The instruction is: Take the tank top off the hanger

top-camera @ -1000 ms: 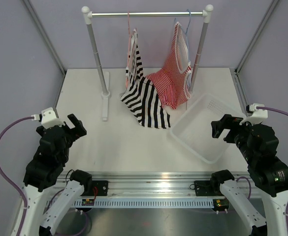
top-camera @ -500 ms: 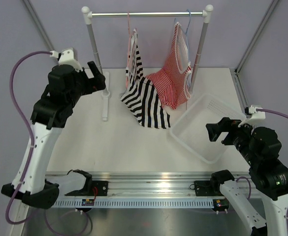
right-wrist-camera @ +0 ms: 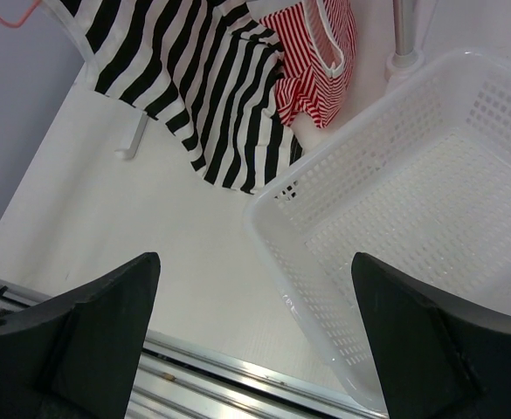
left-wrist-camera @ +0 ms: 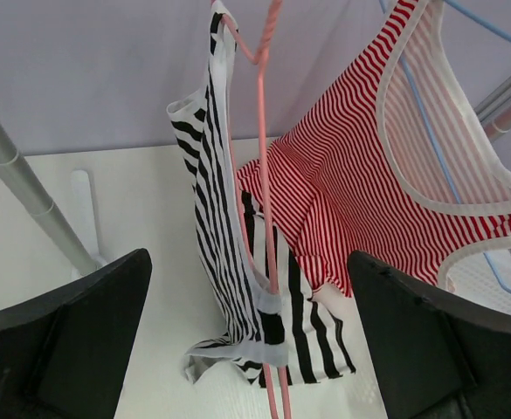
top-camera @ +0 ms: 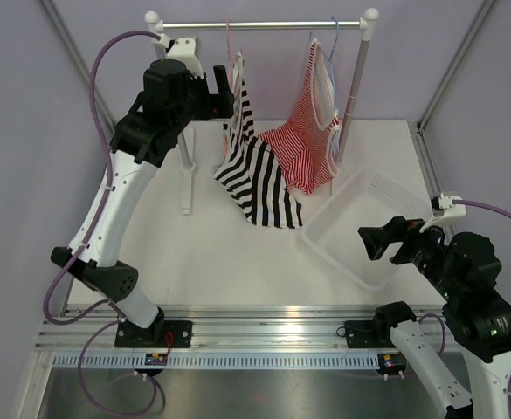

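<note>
The black-and-white striped tank top (top-camera: pixel 253 175) hangs from the pink wire hanger (top-camera: pixel 230 54) on the rail, its lower part lying on the table. In the left wrist view the tank top (left-wrist-camera: pixel 229 262) drapes over the pink hanger (left-wrist-camera: pixel 264 175), straight ahead between my fingers. My left gripper (top-camera: pixel 224 91) is open and empty, raised high just left of the hanger. My right gripper (top-camera: pixel 384 242) is open and empty, well above the white basket; its wrist view shows the tank top (right-wrist-camera: pixel 194 78) far ahead.
A red-and-white striped top (top-camera: pixel 312 140) hangs on a pale blue hanger (top-camera: pixel 332 44) right of the tank top. The rail (top-camera: pixel 264 25) stands on two white posts (top-camera: pixel 172 113). A white perforated basket (top-camera: pixel 360 227) sits on the table at the right.
My left arm has risen from low at the near left up to the rail, beside the pink hanger. My right gripper has shifted slightly left and lower.
</note>
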`<action>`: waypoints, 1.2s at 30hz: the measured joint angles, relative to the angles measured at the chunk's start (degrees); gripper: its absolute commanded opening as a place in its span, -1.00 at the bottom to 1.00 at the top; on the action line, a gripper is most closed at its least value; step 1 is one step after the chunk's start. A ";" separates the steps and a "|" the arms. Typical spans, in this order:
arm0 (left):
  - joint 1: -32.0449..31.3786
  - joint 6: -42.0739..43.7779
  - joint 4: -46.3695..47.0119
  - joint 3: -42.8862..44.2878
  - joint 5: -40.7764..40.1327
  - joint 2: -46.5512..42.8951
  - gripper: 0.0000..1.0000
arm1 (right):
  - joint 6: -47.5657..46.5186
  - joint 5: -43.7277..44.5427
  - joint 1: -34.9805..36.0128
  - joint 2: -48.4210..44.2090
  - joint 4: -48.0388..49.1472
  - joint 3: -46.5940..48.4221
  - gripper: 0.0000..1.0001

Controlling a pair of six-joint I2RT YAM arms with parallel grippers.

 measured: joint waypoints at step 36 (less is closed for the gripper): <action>-4.22 9.55 -2.14 11.85 -11.06 15.93 -1.00 | 0.57 -4.98 0.00 -1.53 0.11 -1.64 0.99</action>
